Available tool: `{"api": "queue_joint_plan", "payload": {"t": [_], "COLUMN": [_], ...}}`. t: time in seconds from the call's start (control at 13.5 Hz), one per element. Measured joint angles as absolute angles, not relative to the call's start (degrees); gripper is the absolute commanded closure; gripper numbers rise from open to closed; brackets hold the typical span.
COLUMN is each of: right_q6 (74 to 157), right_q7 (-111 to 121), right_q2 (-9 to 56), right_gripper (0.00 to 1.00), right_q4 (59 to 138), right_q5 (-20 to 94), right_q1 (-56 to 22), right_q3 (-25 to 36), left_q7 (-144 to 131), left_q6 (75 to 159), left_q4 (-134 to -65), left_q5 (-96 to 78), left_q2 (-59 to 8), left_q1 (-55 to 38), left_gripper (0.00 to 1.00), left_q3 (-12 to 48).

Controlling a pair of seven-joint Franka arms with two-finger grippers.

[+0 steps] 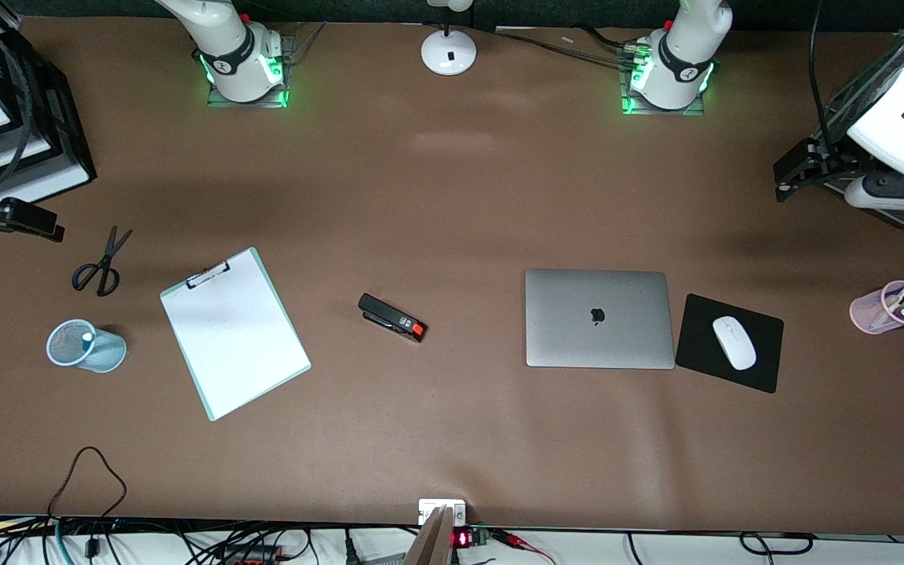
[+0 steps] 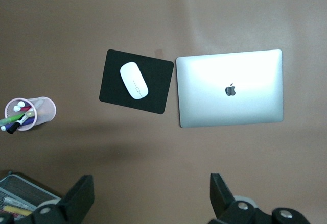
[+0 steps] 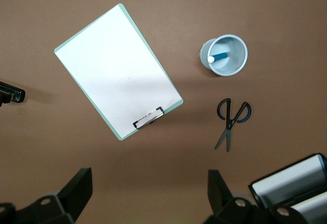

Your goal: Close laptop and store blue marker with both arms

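The silver-grey laptop [image 1: 598, 318] [image 2: 245, 109] lies shut on the table, lid up with its dark logo showing. The blue marker [image 3: 219, 57] [image 1: 88, 338] stands white end up inside a light-blue mesh cup [image 1: 83, 347] [image 3: 227, 55] toward the right arm's end. My left gripper [image 1: 793, 171] [image 2: 150, 183] hangs open high over the table's left-arm end, holding nothing. Over the right arm's end my right gripper [image 1: 24, 221] [image 3: 150, 178] is raised and open too, with nothing between its fingers.
A clipboard [image 1: 234, 331], scissors [image 1: 99, 267] and a black stapler [image 1: 391, 316] lie on the table. A white mouse [image 1: 734, 342] rests on a black pad [image 1: 762, 373] beside the laptop. A pink pen cup [image 1: 887, 308], black stacked trays [image 1: 52, 133] and a lamp base [image 1: 448, 52] stand around the edges.
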State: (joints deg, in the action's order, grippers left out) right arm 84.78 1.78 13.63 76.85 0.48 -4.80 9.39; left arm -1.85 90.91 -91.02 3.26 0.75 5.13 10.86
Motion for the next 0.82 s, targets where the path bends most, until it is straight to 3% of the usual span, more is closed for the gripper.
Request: {"api": "queue_joint_plan", "payload": {"t": [0.37,0.82], "right_q6": [86.5,87.2], "right_q7": [1.8,1.8], "right_q2": [10.0,5.2], "right_gripper": [0.0,0.0], "right_q4": [82.4,86.9], "right_q5": [1.2,1.9], "right_q1": [-4.0,-3.9], "right_q3": [9.4,9.2], "left_q7": [-1.6,-1.6], "left_q6": [91.3,92.2], "left_q4": [-93.7,-93.9], "left_q5": [2.6,1.5], "left_q2": [2.7,2.9], "left_q1": [1.7,0.6], "left_gripper": [0.0,0.0], "left_q3": [6.8,6.5]}}
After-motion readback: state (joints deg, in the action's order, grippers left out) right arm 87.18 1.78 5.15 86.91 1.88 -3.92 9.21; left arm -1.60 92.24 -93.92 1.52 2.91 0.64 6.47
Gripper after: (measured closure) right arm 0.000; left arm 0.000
